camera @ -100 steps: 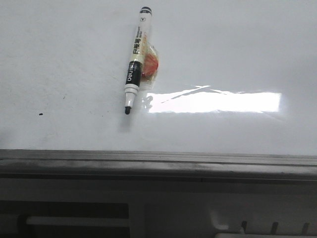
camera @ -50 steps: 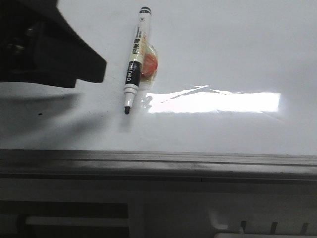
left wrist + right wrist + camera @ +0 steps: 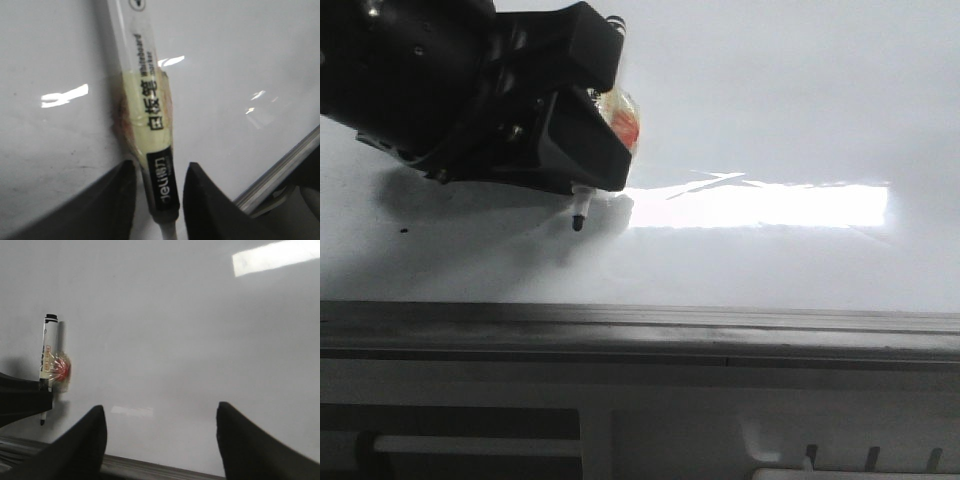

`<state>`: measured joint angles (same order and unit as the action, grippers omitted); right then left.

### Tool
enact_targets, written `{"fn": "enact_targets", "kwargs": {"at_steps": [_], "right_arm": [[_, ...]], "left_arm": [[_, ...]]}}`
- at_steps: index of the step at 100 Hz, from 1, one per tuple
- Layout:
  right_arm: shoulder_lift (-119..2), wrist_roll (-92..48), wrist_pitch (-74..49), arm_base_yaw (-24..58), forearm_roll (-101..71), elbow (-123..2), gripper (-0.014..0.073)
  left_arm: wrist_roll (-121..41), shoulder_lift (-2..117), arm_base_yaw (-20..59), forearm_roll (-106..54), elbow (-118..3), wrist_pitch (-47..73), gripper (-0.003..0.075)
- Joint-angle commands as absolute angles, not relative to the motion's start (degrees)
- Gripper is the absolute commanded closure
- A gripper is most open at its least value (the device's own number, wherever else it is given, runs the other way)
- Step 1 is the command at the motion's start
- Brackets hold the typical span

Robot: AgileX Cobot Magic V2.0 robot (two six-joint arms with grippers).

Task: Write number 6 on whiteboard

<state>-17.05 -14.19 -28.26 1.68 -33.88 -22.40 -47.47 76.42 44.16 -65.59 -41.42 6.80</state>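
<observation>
The whiteboard [image 3: 780,100] lies flat, glossy white with a grey frame edge [image 3: 720,325] at the front. No number 6 shows on it in any view. A white marker with a black band lies on the board, its uncapped black tip [image 3: 578,220] pointing toward the frame. A lump of clear tape with an orange-red patch [image 3: 625,125] is stuck to its barrel. My left gripper [image 3: 585,182] covers most of the marker. In the left wrist view my left gripper [image 3: 159,172] is open, its fingers either side of the marker [image 3: 150,115] at the black band, with gaps. My right gripper [image 3: 160,412] is open and empty over bare board.
A small black speck [image 3: 402,231] sits on the board left of the marker tip. A bright strip of glare [image 3: 760,205] lies right of the marker. Below the frame is the robot's grey base. The right wrist view shows the marker [image 3: 48,350] far off to one side.
My left gripper has come in from the upper left and moved right and down over the marker, now straddling it. The marker has not moved.
</observation>
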Motion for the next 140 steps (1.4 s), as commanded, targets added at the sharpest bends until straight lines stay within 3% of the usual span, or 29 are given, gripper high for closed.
{"fn": "enact_targets", "kwargs": {"at_steps": [1,3,18,40,97,140], "right_arm": [[-18.13,-15.25,-25.66,1.78,-34.55,-24.36,0.0172],[-18.13,-15.42,-26.02,1.78,-34.55,-24.36,0.0172],[-18.54,-24.24,-30.22,5.75,-35.33,-25.6,0.0172],[-25.18,-42.78,-34.25,18.58,-36.77,-27.1,0.0172],[-46.76,-45.38,-10.24,46.31,-40.03,-31.07,0.0172],[-54.79,-45.38,-8.25,50.35,-45.72,-35.94,0.0196]], "left_arm": [[-47.65,76.21,43.98,-66.06,-42.4,5.02,0.0695],[-47.65,75.93,43.98,-65.95,-42.4,5.72,0.0742],[-51.38,73.44,43.98,-60.94,-42.96,14.88,0.0739],[-81.02,68.18,43.98,-56.01,-44.09,31.86,0.0739],[-85.2,66.83,43.98,-53.37,-44.09,34.67,0.0739],[-85.2,66.83,43.98,-53.37,-44.09,36.41,0.0739]]}}
